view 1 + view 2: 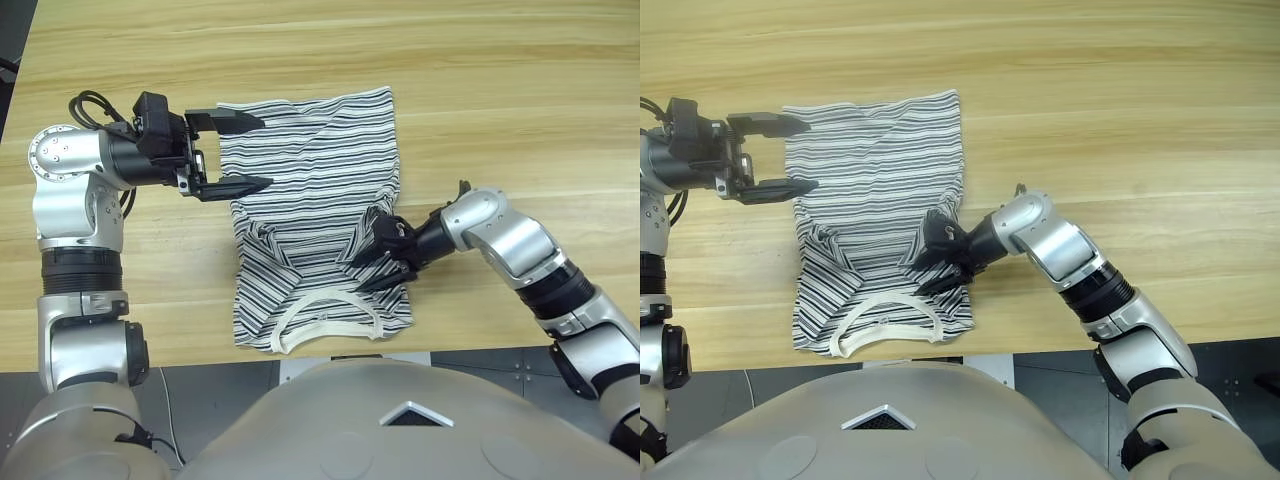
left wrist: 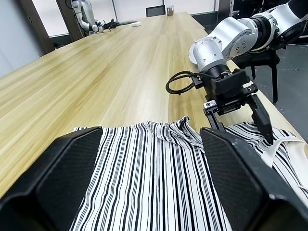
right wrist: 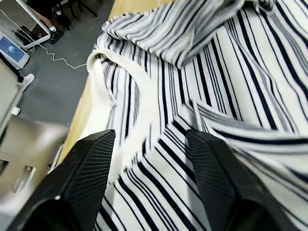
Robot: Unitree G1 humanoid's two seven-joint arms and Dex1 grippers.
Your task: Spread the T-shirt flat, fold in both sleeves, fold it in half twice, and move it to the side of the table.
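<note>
- T-shirt [image 1: 315,190], striped black and white, lies near the front edge of the wooden desk [image 1: 500,100]. Its pale collar [image 1: 325,315] points toward the robot and its hem points away. Both sleeves appear turned in, leaving soft ridges across the chest.
- Left hand [image 1: 262,152], fingers spread wide and holding nothing, hangs at the shirt's far left edge, close to the hem corner.
- Right hand [image 1: 362,275], likewise spread and empty, sits low over the near right part of the shirt, just beside the collar. Whether its tips touch the cloth cannot be told.
- The fabric looks thin, light and limp. It is likely to sag, drag and wrinkle rather than hold a shape.
- The best hold is probably a pinch at the edges, at the hem corners or at the shoulders by the thicker collar band, with both sides raised evenly.
</note>
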